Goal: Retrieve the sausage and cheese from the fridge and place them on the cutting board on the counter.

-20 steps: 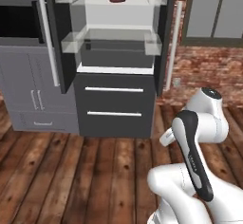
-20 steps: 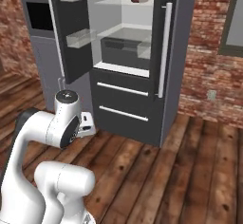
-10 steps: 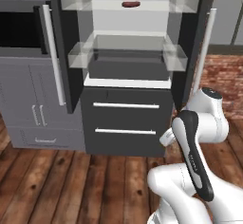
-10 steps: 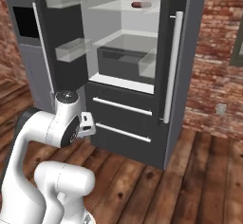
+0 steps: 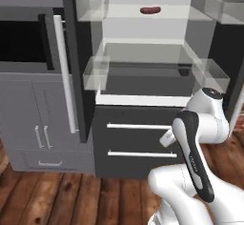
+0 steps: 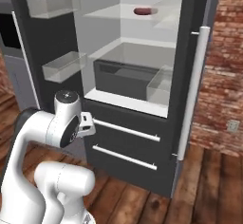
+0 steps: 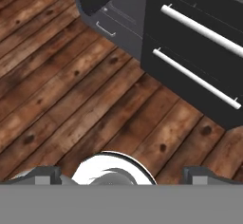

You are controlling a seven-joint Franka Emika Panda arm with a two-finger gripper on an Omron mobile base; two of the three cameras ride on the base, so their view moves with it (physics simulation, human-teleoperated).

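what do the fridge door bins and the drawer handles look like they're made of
Door bins: probably clear plastic or glass, since the dark door shows through them. Drawer handles: likely brushed or satin metal, pale silver bars with a soft sheen against the dark grey fridge drawers.

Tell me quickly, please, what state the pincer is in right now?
Pincer: open, fingertips wide apart, holding nothing, pointed down at the wooden floor in front of the fridge drawers.

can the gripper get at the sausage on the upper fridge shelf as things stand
Probably not yet. The fridge doors are open and nothing blocks the sausage on its shelf, so the way is free. But the open gripper points down at the wooden floor, folded low near the drawers, so the arm would have to lift and extend first.
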